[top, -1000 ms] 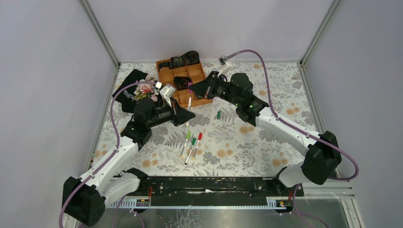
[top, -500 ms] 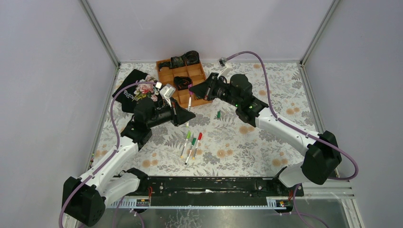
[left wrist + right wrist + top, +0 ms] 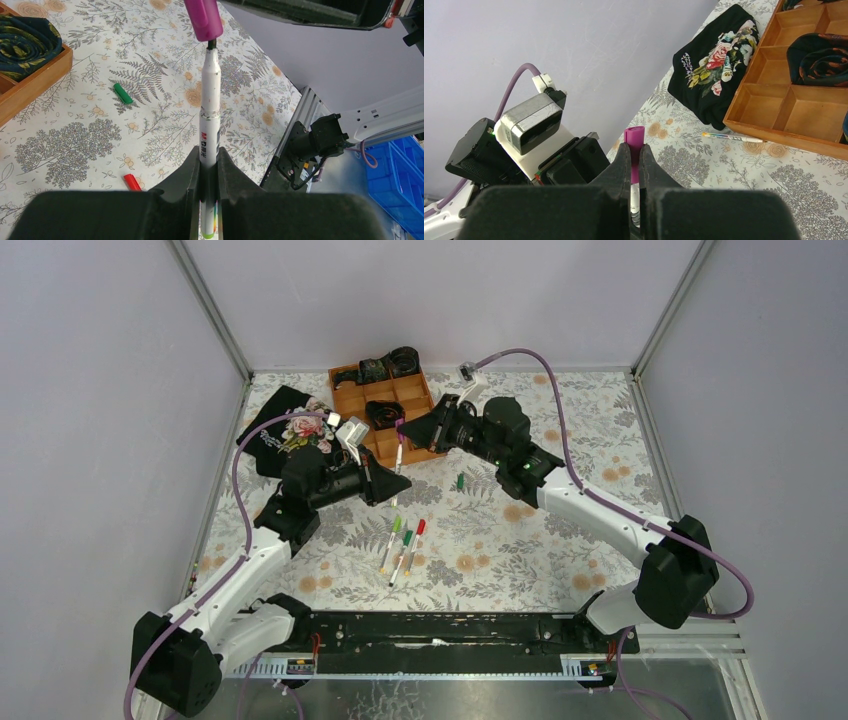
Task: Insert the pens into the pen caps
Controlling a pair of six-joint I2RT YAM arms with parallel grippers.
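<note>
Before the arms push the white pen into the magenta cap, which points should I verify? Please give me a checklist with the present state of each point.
1. Left jaws shut on the white pen: ok.
2. Right jaws shut on the magenta cap: ok.
3. Pen's dark tip at the cap's open mouth: ok, they meet in the left wrist view.
4. Cap in line with the barrel: cannot tell; the cap looks slightly tilted in that view.
5. Pen fully seated in the cap: not ok, the whole white neck is bare.
6. Pen and cap held off the table: ok.
</note>
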